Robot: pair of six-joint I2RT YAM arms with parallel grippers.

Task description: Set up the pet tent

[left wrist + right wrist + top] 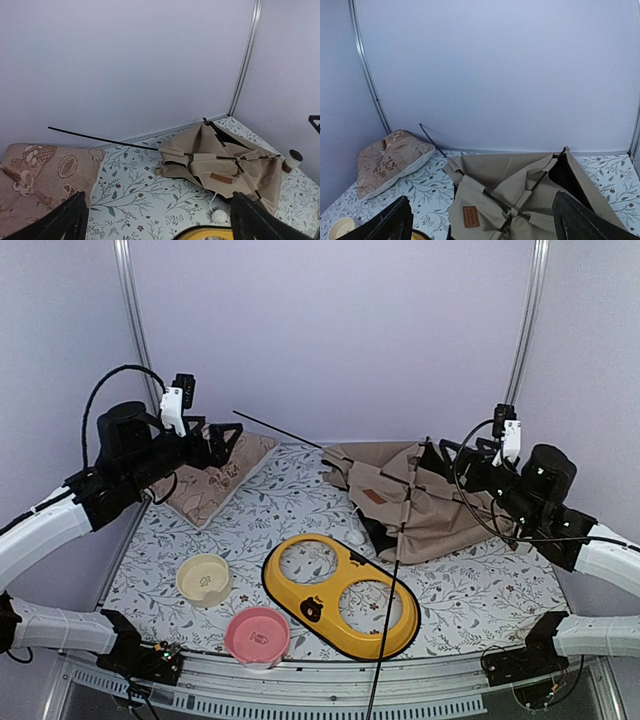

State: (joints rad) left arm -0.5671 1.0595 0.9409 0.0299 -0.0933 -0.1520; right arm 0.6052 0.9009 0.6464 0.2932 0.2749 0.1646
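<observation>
**No wording can be read on your table: only one patch and a few small marks.**

Look first at the small brown label patch (pixel 374 496) on the beige pet tent (pixel 420 505). Both wrist views show faint print on it, too small for you to read. The yellow double feeder (pixel 340 595) bears a black emblem (pixel 312 611) at its near rim, between the two holes, and you cannot make out its shape. The cream bowl (pixel 204 578) has a small mark on its floor, and so does the pink bowl (pixel 257 633). Neither mark reads as letters or numbers.
</observation>
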